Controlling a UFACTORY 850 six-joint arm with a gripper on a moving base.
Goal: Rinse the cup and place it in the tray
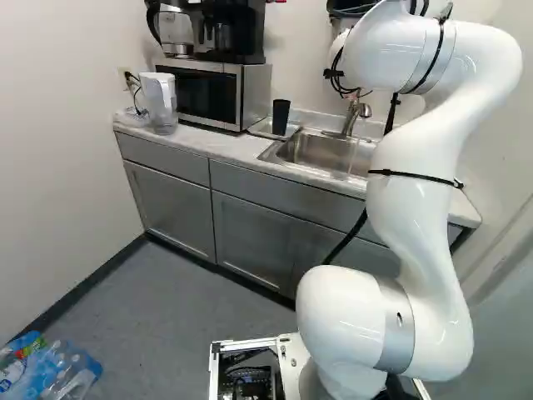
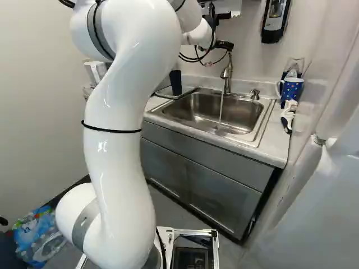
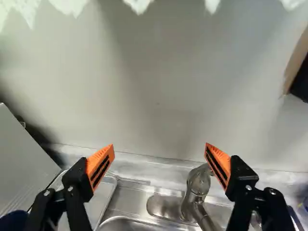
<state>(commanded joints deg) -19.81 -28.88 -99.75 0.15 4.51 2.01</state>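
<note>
The black two-finger claw [image 2: 225,46] with orange pads [image 3: 99,167] is set wide, nothing between its pads. It is carried by the white jointed arm [image 1: 416,242] above the counter, facing the wall.

Clock reference: center of the rectangular stainless-steel sink [image 1: 321,156], as seen in the base views.
- Curved metal faucet [image 2: 226,72]: 1 o'clock in both base views, near the claw; a thin water stream [image 2: 221,106] runs into the sink.
- Tapered dark cup [image 1: 281,115]: 10 o'clock, upright on the flat metal tray [image 1: 261,128], beside the sink.
- Silver-and-black box-shaped microwave [image 1: 204,92]: 10 o'clock, beyond the cup in the left base view.
- White plastic pitcher [image 1: 158,98]: 10 o'clock, farther out.
- Blue dotted mug [image 2: 292,88]: 2 o'clock, right base view.
- White-and-black brush [image 2: 288,114]: 3 o'clock.
</note>
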